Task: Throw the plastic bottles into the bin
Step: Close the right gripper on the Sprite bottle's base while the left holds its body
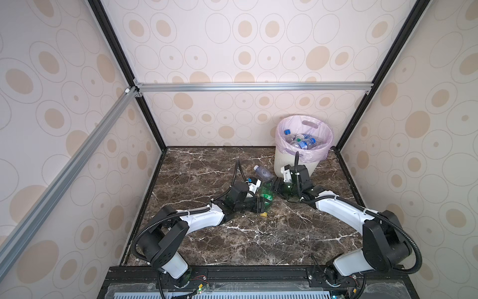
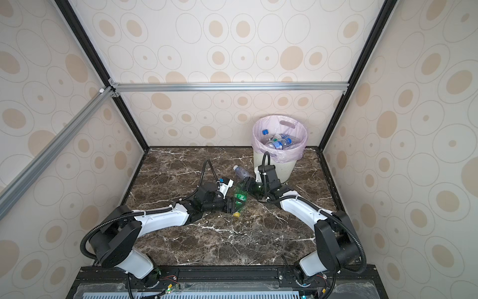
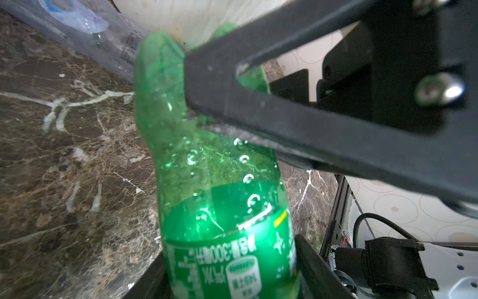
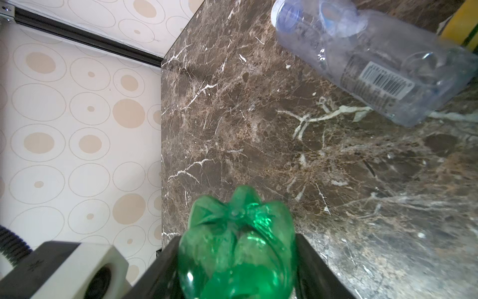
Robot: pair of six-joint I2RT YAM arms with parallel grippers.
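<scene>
Both grippers held one green plastic bottle, mid-table.
The left gripper had its fingers clamped across the bottle's green label, reading "300"; the right gripper pressed its fingers on both sides of the lobed base. A clear barcoded plastic bottle lay just beyond, near the cream ribbed bin at far right.

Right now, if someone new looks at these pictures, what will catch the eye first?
Both grippers meet mid-table on one green bottle: the left gripper holds its label end, the right gripper its base. In the back right corner stands the bin, with several clear bottles inside. A lone clear bottle lies just before it.
</scene>
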